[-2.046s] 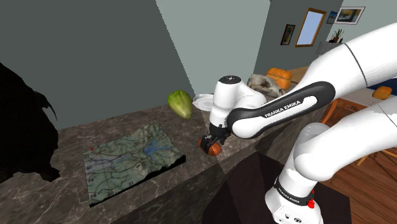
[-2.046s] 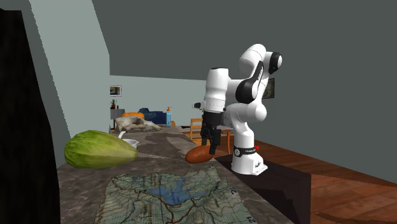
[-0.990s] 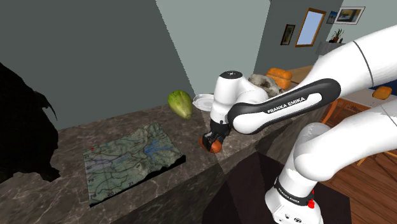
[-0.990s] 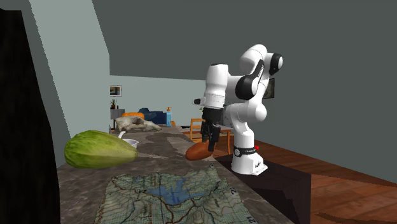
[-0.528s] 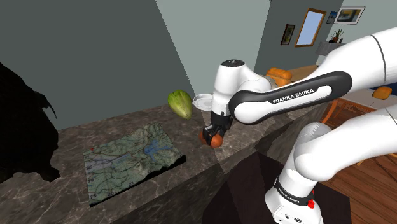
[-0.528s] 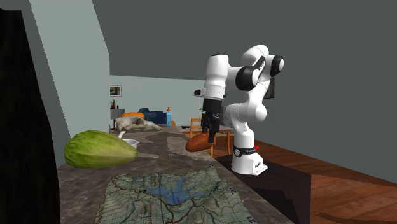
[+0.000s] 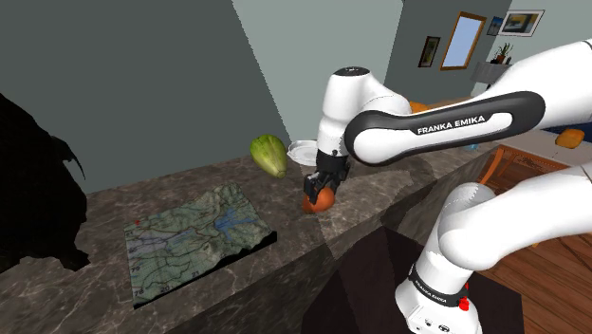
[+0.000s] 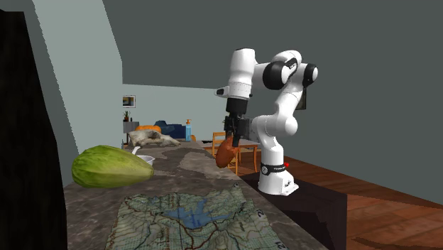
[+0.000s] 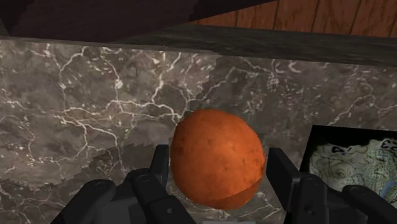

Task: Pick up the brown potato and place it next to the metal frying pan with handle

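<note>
Potato (image 7: 319, 201), orange-brown and rounded, is sitting pinched between the two black fingers of the tool (image 7: 321, 194). You are seeing it hanging clear of the dark marbled table (image 7: 114, 204), not resting on it.

In the second exterior view the potato (image 8: 226, 155) is dangling under the tool (image 8: 228, 148) with its long axis tilting. It is hanging above the table (image 8: 96, 206), near the edge that is facing the stand (image 8: 305, 202).

In the wrist view the fingers (image 9: 159, 167) are pressing on both sides of the potato (image 9: 216, 159). The tool (image 9: 219, 172) is clasping it over the marbled table (image 9: 95, 108), and a corner of the map (image 9: 356, 162) is showing beside one finger.

In the shoulder view a pale, shallow, round pan (image 7: 303, 151) is lying at about eleven o'clock from the potato, near it but apart, and the white arm (image 7: 427, 128) is partly covering it. A green vegetable (image 7: 268, 155) is sitting just beside the pan, at about ten o'clock from the potato. The map (image 7: 194, 237) is lying flat at about eight o'clock, well apart.

In the second exterior view the green vegetable (image 8: 110, 167) is lying at about nine o'clock from the potato, with the pan (image 8: 145, 159) peeking out just beside it. The map (image 8: 192, 216) is spreading out at about seven o'clock.
</note>
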Controlling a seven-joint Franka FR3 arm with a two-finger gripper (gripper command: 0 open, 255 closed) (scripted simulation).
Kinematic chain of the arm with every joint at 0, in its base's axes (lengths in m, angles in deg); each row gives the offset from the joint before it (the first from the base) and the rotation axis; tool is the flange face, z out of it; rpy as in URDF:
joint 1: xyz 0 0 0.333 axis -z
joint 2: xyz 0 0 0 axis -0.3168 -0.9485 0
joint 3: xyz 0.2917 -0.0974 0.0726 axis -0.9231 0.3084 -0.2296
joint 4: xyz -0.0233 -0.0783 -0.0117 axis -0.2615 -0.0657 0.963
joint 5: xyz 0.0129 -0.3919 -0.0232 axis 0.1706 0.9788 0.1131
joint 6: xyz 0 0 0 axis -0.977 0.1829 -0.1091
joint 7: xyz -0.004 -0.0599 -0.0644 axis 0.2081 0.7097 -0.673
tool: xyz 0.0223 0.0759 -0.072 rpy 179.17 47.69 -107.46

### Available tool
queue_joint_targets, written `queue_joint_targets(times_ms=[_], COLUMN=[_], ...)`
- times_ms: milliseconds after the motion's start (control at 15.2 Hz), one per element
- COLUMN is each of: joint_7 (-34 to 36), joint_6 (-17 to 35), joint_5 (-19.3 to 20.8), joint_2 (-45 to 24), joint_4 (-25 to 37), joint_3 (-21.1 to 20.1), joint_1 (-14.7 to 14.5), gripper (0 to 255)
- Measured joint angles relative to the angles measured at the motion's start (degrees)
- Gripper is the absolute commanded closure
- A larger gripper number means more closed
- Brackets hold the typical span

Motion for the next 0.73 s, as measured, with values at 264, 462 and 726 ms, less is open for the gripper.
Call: queue_joint_targets(times_ms=[264,462,726], joint_7=[-0.3,-0.4,-3.3], joint_6=[-3.6,-6.1,-6.4], joint_5=[0.3,0.6,2.2], joint_2=[1.1,1.2,1.5], joint_4=[2.5,4.9,5.0], joint_3=[0.6,0.9,3.6], joint_1=[0.1,0.3,1.7], gripper=[255,255,255])
